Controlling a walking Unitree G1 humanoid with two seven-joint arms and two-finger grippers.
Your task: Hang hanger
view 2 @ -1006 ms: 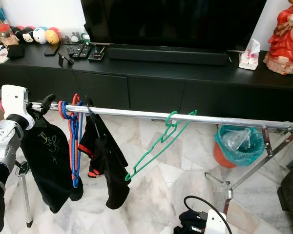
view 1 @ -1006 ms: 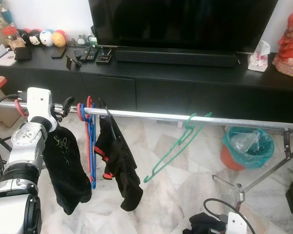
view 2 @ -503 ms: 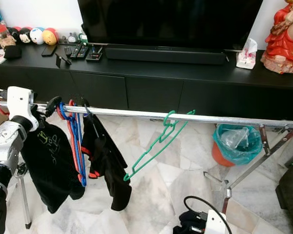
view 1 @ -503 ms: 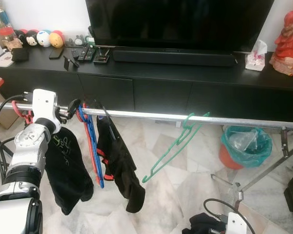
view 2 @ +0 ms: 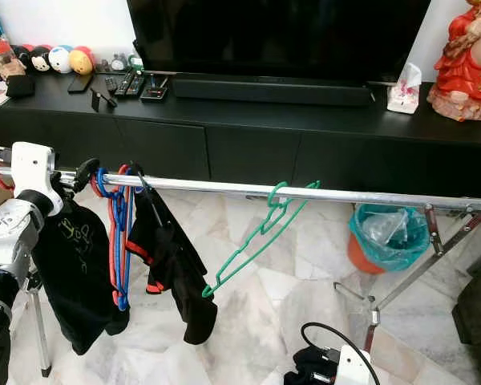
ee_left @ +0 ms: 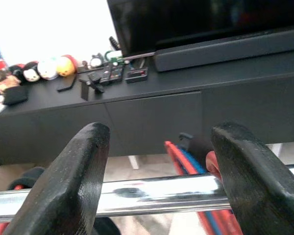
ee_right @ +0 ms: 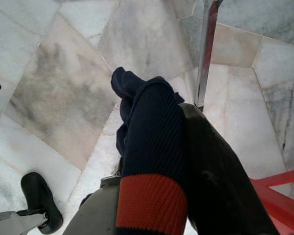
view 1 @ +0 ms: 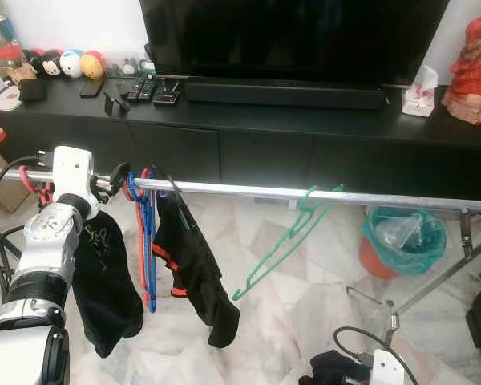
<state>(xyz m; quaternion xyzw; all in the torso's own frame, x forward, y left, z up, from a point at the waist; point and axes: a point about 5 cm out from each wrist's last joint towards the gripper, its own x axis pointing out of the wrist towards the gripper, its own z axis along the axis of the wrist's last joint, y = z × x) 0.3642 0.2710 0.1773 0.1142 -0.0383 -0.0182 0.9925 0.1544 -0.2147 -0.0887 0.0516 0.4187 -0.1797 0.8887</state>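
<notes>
Hangers: red and blue pair (view 1: 147, 241) hung hooked on the chrome rail (view 1: 248, 191) near its left end, empty, just beside the left gripper (view 1: 115, 178). Left gripper sat at the rail with fingers (ee_left: 73, 186) spread wide, rail passing between them in the wrist view, nothing pinched; the red and blue hooks showed just past one finger. So that hanger looked released and seated; hang step judged basically done for that one. A black printed garment (view 1: 106, 277) hung at the rail's far left end under the wrist, and a black garment with red trim (view 1: 194, 277) hung just right of the hanger pair. A green hanger (view 1: 284, 241) was hooked near mid-rail, tilted hard, body swung out at a slant, well apart from the others. Right gripper (ee_right: 157, 161) was low near the marble floor (ee_right: 54, 88), pinching a dark navy knit with an orange band (ee_right: 154, 196). My read on what was left: back the left arm off the rail, then deal with the knit item the right side carried.
</notes>
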